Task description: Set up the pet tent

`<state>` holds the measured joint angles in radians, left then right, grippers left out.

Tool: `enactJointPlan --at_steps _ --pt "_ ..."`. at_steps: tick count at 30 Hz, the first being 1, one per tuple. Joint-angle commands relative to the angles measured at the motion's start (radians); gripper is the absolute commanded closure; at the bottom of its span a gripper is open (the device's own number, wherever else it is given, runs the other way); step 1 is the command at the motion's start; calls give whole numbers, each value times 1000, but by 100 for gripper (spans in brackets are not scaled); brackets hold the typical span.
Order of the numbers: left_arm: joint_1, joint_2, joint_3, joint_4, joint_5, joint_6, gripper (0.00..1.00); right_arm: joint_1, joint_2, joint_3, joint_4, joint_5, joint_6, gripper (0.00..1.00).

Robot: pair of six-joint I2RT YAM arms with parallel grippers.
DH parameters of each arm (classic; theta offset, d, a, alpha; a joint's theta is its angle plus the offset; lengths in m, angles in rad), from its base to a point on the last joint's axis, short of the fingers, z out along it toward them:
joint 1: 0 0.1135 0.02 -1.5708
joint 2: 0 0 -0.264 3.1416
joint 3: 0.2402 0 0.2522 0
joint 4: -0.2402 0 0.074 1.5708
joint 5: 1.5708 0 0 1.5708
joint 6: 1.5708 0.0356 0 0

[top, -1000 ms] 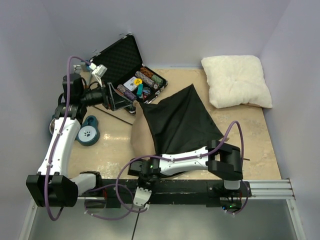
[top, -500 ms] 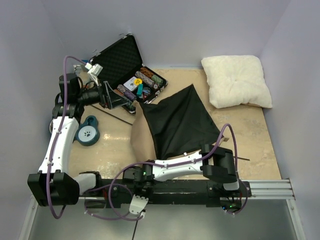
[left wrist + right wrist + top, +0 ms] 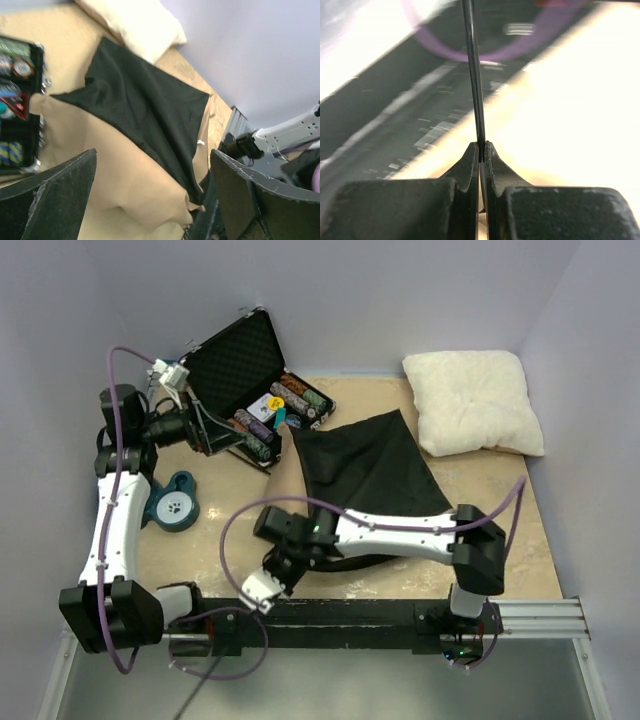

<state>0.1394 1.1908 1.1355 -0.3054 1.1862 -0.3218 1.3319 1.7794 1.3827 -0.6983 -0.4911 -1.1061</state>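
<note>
My right jaws pinch the thin pole (image 3: 473,75) of the pet tent (image 3: 360,470) (lying flat on counter (image 3: 215,530)); left jaws wide, empty. Looks like pole-raising step; next needs steady lift.

Left hand (image 3: 152,167) wide open, nothing between the black fingers (image 3: 55,200). Below them the pet tent (image 3: 140,115) lies flat on the counter (image 3: 40,22): black panel on top of tan canvas (image 3: 115,195), small white label (image 3: 200,143) at the panel's edge. White pillow (image 3: 140,22) just beyond the tent. Open chip case (image 3: 17,105) at frame left. Right arm (image 3: 290,131), white link, at frame right.
</note>
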Motion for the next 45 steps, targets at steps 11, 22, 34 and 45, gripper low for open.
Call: enactJointPlan --at_steps 11,22,34,45 --pt "410 263 -37 2204 21 -1623 8 -298 -377 -34 613 -178 466 100" --pt "408 61 -36 1628 159 -989 2 -460 -370 -33 884 -210 830 100" --pt "364 -85 -76 2205 72 -1417 9 -514 -333 -39 1060 -198 1080 100" --pt "361 -42 289 2132 -42 -1494 25 -530 -334 -63 1111 -208 1146 100"
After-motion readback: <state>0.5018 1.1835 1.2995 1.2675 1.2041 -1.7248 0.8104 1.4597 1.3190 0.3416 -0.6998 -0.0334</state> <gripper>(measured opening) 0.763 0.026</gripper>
